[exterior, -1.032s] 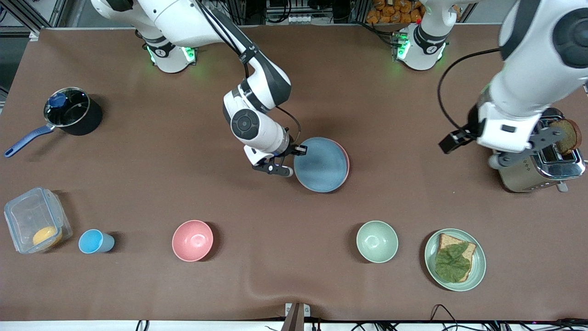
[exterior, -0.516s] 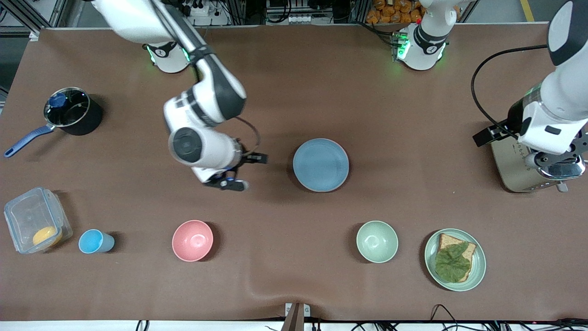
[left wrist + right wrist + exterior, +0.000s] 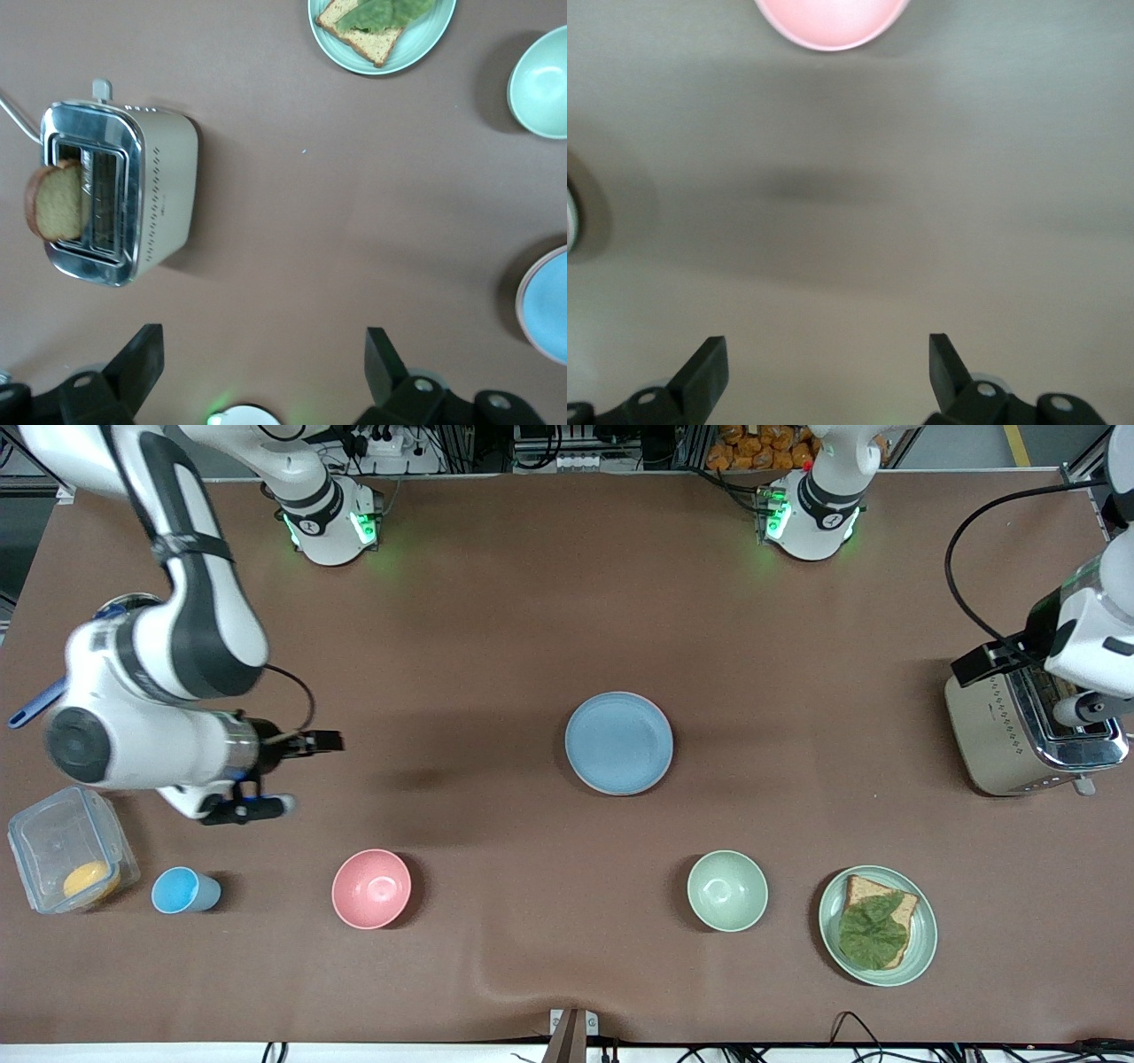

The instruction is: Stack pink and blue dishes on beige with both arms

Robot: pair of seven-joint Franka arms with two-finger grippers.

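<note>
The light blue plate (image 3: 618, 742) lies flat near the table's middle, on top of a stack. In the left wrist view a thin pinkish rim (image 3: 521, 303) of the pink plate shows under the blue plate (image 3: 551, 305). The beige plate is hidden. My right gripper (image 3: 303, 772) hangs open and empty over bare table toward the right arm's end, well away from the stack. Its fingers (image 3: 709, 363) frame only tablecloth. My left gripper (image 3: 1028, 689) is open and empty, up over the toaster (image 3: 1001, 735); its fingers (image 3: 146, 350) hold nothing.
A pink bowl (image 3: 371, 888), blue cup (image 3: 182, 890) and clear container (image 3: 69, 850) sit near the front edge, with a mint bowl (image 3: 727, 890) and mint plate (image 3: 927, 930) bearing bread and lettuce. A toast slice (image 3: 53, 202) sticks out of the toaster. A pot handle (image 3: 27, 708) shows beside the right arm.
My right gripper has let go of the blue plate and swung away toward its end of the table. The left arm has drawn back farther over the toaster.
</note>
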